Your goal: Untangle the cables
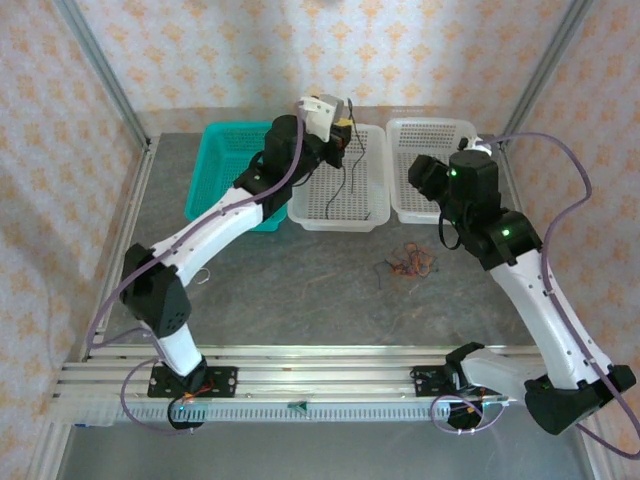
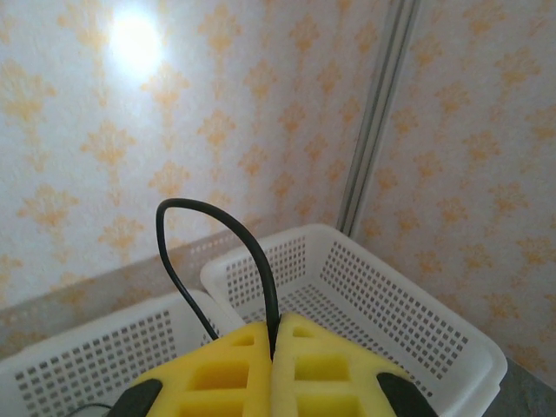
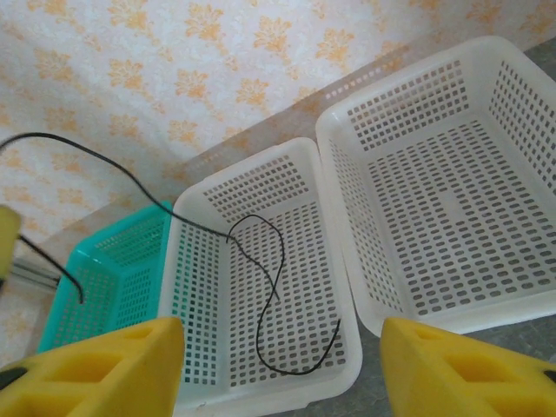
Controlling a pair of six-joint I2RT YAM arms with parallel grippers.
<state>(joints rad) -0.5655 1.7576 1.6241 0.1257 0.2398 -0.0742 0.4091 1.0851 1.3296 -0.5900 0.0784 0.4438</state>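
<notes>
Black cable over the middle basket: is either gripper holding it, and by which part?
Yes. The left gripper has the black cable pinched between shut jaws partway along, a short loop standing above them. The right gripper is open and holds nothing.

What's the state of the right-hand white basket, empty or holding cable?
Empty. The right white basket shows a bare mesh floor where visible; the black cable hangs into the middle basket.

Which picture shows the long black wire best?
The right wrist view: most of the black wire shows there, curling down into the middle white basket. The top view shows it as a thin hanging line; the left wrist view shows a loop above the left gripper pinching it.
</notes>
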